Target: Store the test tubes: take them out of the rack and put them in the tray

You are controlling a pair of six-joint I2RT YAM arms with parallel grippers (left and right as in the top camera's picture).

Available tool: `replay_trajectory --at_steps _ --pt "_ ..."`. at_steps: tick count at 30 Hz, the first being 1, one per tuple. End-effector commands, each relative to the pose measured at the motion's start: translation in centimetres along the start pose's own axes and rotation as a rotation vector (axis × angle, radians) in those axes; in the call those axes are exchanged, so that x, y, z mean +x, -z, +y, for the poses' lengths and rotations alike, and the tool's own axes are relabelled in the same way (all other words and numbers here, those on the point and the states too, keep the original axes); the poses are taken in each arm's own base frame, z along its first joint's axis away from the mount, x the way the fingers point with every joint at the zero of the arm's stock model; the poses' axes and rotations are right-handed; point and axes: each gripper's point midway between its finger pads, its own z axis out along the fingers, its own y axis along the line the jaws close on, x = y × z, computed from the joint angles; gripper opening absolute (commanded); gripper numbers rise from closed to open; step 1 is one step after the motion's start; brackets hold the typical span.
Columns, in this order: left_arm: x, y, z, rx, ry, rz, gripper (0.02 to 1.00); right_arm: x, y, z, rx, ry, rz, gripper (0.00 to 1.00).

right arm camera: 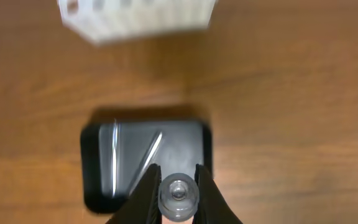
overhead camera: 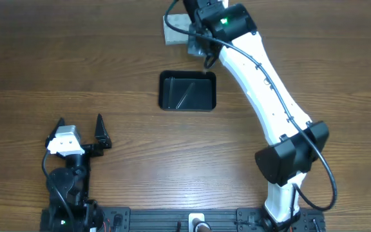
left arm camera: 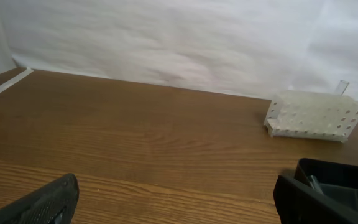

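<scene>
Tube [right arm camera: 178, 196] in grip: your right gripper [right arm camera: 177, 182] pinches a clear one between its two fingers, seen end-on in the right wrist view, its round end facing the camera; the fingers press on it from either side. Beneath that hold lies the tray [right arm camera: 92, 186], black and rectangular with rounded corners; the gripper hangs over it, lifted off it. Two more tubes lie on the tray's floor; one [right arm camera: 115, 155] runs straight along a short side, the other [right arm camera: 149, 152] lies slanted beside it; whether they touch, you cannot tell. Beyond the tray, apart from it on the table [overhead camera: 76, 64], stands the rack [right arm camera: 138, 18], white and pierced with rows of holes; in the left wrist view a single tube [left arm camera: 342, 87] stands upright at one far corner of it. In the top view your right arm [overhead camera: 263, 84] reaches up and inward from its base at the bottom right; its wrist shows at the rack's right end there. Your left gripper [overhead camera: 80, 129] sits well apart from all this, low at the left and close to its own base; its fingers are spread wide above the wood.
</scene>
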Motion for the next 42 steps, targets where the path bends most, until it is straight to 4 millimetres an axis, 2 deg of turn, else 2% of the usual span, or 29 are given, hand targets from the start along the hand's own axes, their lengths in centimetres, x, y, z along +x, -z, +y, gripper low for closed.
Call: replay_trajectory --at_steps 1,7,16,42 --pt "0.0 0.0 0.1 0.0 -0.018 -0.004 0.998 2.9 -2.7 2.3 -0.065 -0.014 0.152 0.012" --pt "0.0 0.0 0.1 0.0 -0.018 -0.004 0.998 4.8 -4.8 3.1 -0.078 -0.016 0.25 0.009" --pt "0.0 0.0 0.1 0.0 -0.018 -0.004 0.996 6.6 -7.1 2.4 -0.021 -0.02 0.335 0.009" --pt "0.0 0.0 0.1 0.0 -0.018 -0.004 0.998 8.1 -13.3 1.8 0.068 -0.015 0.392 0.012"
